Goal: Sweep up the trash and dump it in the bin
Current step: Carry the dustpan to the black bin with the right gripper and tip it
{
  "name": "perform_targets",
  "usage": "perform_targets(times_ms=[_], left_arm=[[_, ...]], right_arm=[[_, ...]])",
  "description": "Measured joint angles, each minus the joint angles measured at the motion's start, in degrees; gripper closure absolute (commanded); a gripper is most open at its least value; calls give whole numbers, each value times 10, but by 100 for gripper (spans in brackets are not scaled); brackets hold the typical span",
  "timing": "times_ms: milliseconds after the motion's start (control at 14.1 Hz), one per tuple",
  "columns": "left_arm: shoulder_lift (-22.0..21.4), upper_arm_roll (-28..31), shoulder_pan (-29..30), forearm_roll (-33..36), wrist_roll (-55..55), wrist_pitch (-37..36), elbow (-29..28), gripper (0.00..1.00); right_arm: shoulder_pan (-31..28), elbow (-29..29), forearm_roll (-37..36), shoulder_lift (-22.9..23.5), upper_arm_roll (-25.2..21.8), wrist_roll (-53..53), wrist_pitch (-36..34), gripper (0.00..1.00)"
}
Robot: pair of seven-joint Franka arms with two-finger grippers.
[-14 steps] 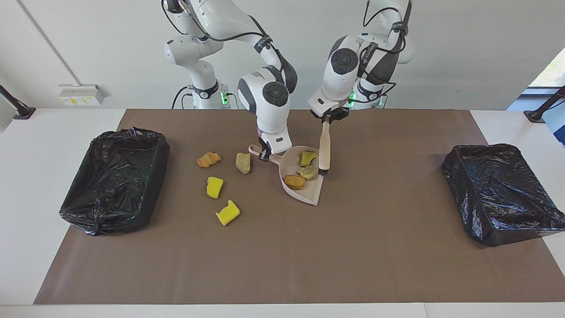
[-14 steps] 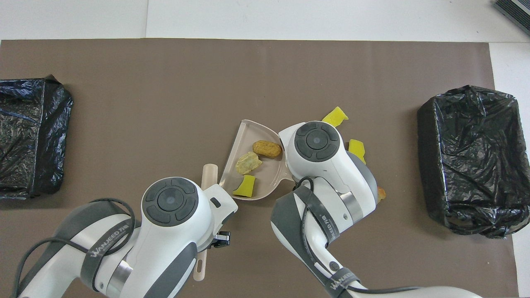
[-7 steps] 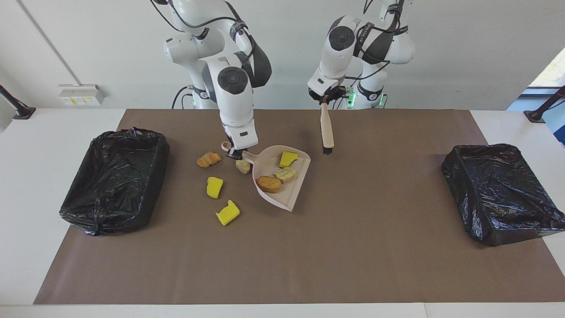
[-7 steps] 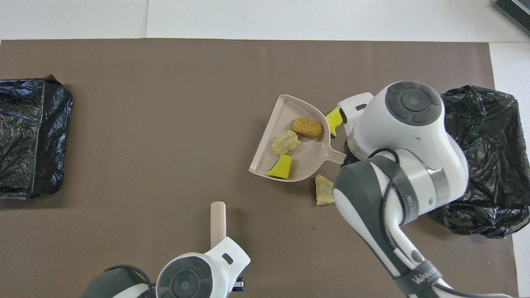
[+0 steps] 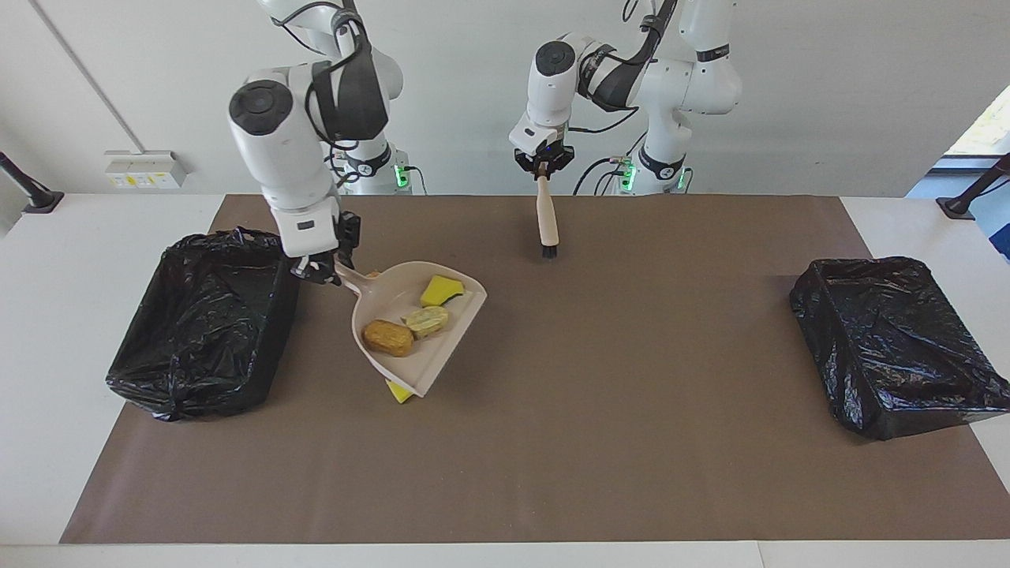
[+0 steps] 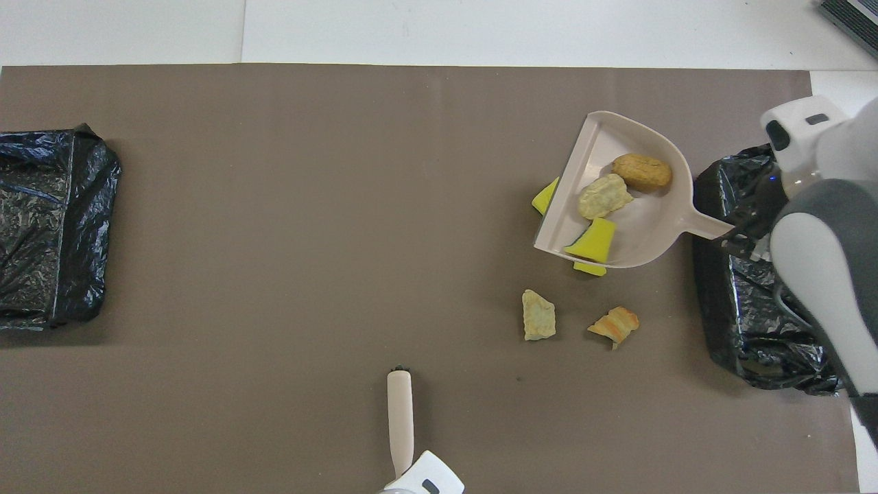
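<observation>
My right gripper (image 5: 319,268) is shut on the handle of the cream dustpan (image 5: 442,347) and holds it in the air beside the black bin (image 5: 205,323) at the right arm's end. In the pan lie a yellow sponge chunk (image 5: 440,290), a beige lump (image 5: 427,318) and a bread-like piece (image 5: 387,338). On the mat lie two yellow chunks (image 6: 545,197) (image 6: 590,269) partly under the pan (image 6: 603,137), a beige lump (image 6: 538,324) and an orange piece (image 6: 615,324). My left gripper (image 5: 543,167) is shut on the brush (image 5: 546,221), which hangs bristles down over the mat.
A second black-lined bin (image 5: 892,347) stands at the left arm's end of the brown mat. The white table shows around the mat's edges. The bin at the right arm's end also shows in the overhead view (image 6: 748,309), partly under my right arm.
My right arm has lifted the loaded dustpan and carried it toward the bin at its end. My left arm has lowered the brush and drawn back toward the robots.
</observation>
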Motion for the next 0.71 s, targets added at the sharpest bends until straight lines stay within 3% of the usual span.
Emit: perform_targets(times_ms=[283, 496, 566, 637, 708], left_arm=[[19, -14, 0, 0, -15, 28, -3, 100], [40, -22, 0, 0, -16, 48, -7, 99], [43, -22, 0, 0, -16, 52, -7, 91], [45, -22, 0, 0, -16, 54, -7, 77], [45, -22, 0, 0, -15, 54, -7, 41]], right_arm=[[-129, 14, -27, 0, -4, -171, -17, 100], [-178, 18, -104, 1, -5, -229, -9, 100], [-188, 20, -129, 1, -5, -238, 5, 100], [-197, 20, -157, 1, -5, -248, 33, 100], [-206, 20, -184, 1, -5, -262, 69, 100]])
